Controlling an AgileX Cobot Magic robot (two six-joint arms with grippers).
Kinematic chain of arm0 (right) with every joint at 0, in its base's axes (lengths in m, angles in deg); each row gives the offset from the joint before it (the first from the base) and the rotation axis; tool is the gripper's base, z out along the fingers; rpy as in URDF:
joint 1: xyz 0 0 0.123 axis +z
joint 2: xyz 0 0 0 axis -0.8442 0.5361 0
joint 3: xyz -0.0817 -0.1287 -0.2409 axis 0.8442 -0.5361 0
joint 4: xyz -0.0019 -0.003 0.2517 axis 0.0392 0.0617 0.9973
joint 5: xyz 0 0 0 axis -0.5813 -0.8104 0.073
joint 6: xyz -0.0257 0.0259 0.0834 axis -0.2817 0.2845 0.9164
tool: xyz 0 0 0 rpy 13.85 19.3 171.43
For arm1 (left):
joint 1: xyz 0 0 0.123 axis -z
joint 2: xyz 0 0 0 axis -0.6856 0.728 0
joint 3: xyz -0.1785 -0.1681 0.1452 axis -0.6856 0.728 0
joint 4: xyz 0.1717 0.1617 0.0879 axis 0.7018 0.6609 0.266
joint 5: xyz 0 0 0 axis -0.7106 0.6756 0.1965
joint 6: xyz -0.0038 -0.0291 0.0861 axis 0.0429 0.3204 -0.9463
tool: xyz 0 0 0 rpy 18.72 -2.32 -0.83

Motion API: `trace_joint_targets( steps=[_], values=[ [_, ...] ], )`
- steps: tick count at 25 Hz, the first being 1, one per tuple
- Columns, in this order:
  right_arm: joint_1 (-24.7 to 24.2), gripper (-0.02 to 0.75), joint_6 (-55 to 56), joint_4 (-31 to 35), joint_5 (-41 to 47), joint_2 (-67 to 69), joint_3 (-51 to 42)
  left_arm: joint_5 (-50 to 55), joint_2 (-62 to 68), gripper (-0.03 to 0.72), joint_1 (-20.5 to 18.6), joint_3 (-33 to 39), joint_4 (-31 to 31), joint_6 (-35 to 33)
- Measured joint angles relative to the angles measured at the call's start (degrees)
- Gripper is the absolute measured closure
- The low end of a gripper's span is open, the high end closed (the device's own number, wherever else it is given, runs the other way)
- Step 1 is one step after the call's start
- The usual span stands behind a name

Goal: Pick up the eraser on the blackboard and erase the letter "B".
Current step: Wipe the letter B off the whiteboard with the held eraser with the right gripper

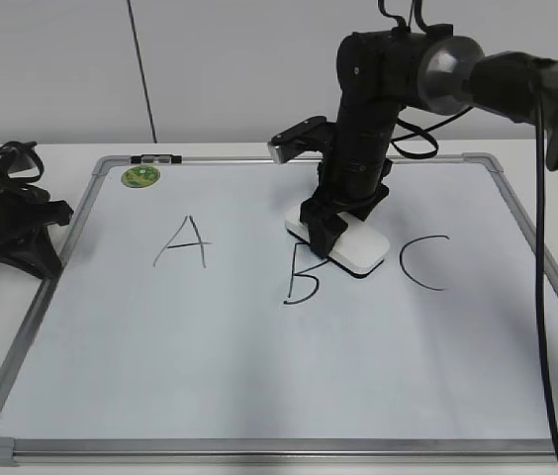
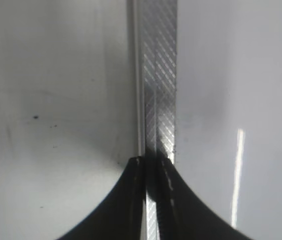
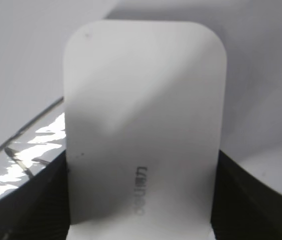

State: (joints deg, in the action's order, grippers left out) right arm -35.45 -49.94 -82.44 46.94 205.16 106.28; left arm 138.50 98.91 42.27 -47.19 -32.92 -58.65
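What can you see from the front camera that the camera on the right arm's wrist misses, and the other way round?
Only the exterior view shows the whole blackboard with its green sticker, the letters A and C, the upper part of the B covered by the eraser, and the idle left gripper at the board's left edge. Only the right wrist view shows the small grey lettering on the eraser's top. Both share the eraser held between the right gripper fingers, and part of the B's black strokes.
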Motion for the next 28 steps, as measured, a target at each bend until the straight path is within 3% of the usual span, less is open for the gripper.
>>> trace_joint_targets(
  steps=[9,21,28],
  values=[
    [0.5,0.202,-0.1,0.1,0.1,0.1,0.1,0.0,0.0,0.662,0.0,0.0,0.0,0.0],
    [9.4,0.202,0.0,-1.7,0.0,0.1,0.1,0.0,0.0,0.662,0.0,0.0,0.1,0.0],
    [10.2,0.202,3.7,-5.7,0.1,0.1,0.1,0.0,0.0,0.662,0.0,0.0,0.1,0.0]
  ],
)
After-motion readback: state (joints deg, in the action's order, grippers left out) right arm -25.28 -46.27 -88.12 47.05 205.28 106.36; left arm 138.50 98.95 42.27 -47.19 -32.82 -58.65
